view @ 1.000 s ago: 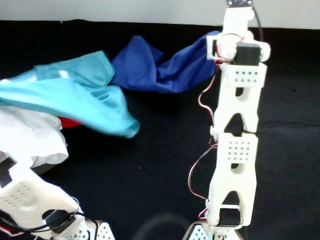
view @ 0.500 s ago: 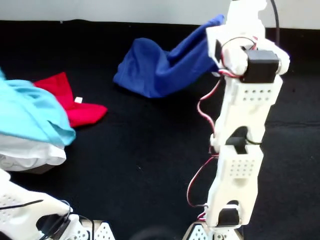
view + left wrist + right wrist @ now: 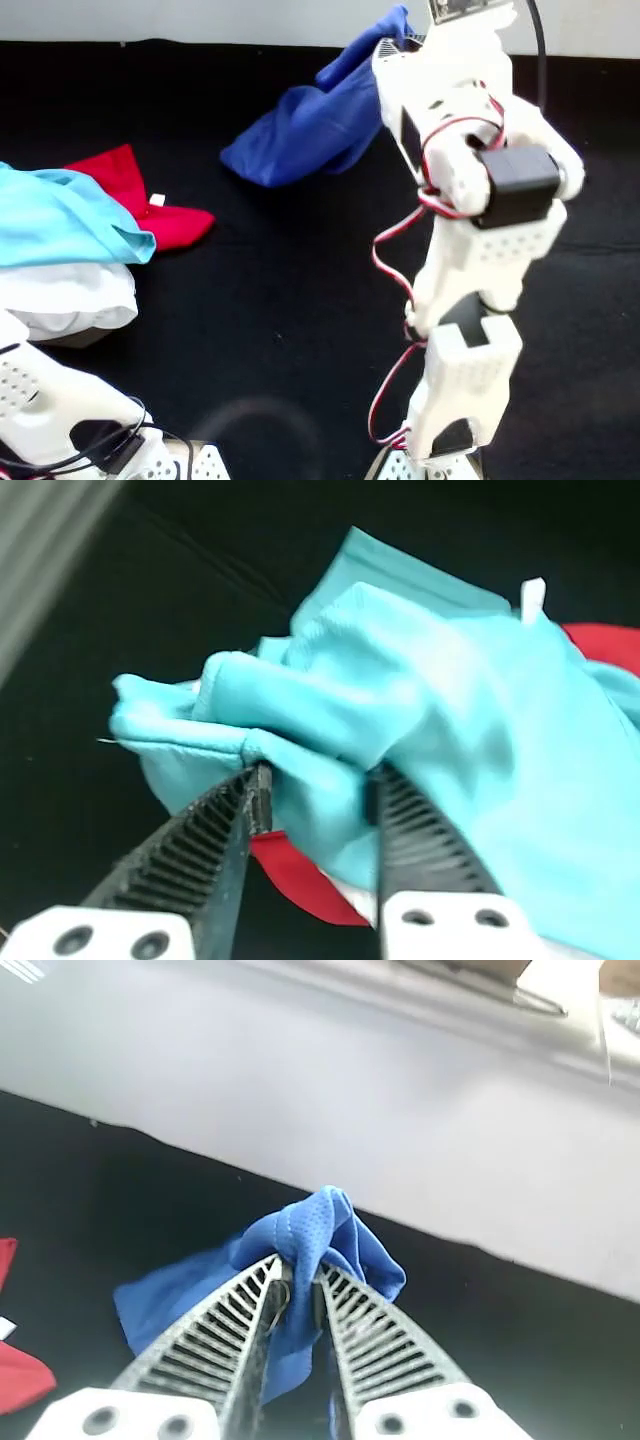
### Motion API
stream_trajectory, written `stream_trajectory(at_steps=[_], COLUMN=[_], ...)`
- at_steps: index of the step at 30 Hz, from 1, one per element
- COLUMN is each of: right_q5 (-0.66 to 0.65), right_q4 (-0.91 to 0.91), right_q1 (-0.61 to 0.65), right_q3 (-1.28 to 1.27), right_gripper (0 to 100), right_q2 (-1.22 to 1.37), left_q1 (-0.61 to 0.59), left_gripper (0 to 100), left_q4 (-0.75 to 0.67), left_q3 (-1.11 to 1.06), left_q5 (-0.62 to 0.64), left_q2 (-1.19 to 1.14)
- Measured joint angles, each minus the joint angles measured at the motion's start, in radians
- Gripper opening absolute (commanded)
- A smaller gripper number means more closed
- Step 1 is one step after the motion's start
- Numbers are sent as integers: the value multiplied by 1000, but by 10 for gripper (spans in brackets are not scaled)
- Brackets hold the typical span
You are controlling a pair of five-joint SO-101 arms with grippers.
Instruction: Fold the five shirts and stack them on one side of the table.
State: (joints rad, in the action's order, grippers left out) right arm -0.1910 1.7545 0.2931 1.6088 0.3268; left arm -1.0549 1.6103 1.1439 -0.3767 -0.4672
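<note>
Right pincer (image 3: pixel 300 1272), extended high, clamps the blue shirt (image 3: pixel 335 1228); left pincer (image 3: pixel 318 780) is opening around the teal shirt (image 3: pixel 440 700).

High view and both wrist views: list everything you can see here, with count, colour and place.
blue shirt: one, blue, far middle of the table, one end lifted off it in the right gripper
teal shirt: one, teal, left side, lying over the white shirt and part of the red one, a fold between the left gripper's fingers
red shirt: one, red, left side, sticking out from under the teal shirt
white shirt: one, white, left edge, under the teal shirt
table: one, black surface
wall: one, white, behind the far edge
left gripper: one, white with black fingers, at the left pile
right gripper: one, white, raised at the far edge
</note>
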Motion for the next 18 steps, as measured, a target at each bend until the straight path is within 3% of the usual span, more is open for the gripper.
stream_trajectory(at_steps=[5, 12, 18], right_q5=[0, 0, 0], right_q4=[0, 0, 0], right_q1=[2, 2, 2], right_q3=[-192, -414, -443], right_gripper=[5, 5, 5], right_q2=[-117, -192, -193], left_q1=[94, 414, 643], left_gripper=[259, 259, 258], left_q4=[25, 138, 143], left_q3=[21, 44, -181], left_q5=[0, 0, 2], left_q2=[14, 103, 92])
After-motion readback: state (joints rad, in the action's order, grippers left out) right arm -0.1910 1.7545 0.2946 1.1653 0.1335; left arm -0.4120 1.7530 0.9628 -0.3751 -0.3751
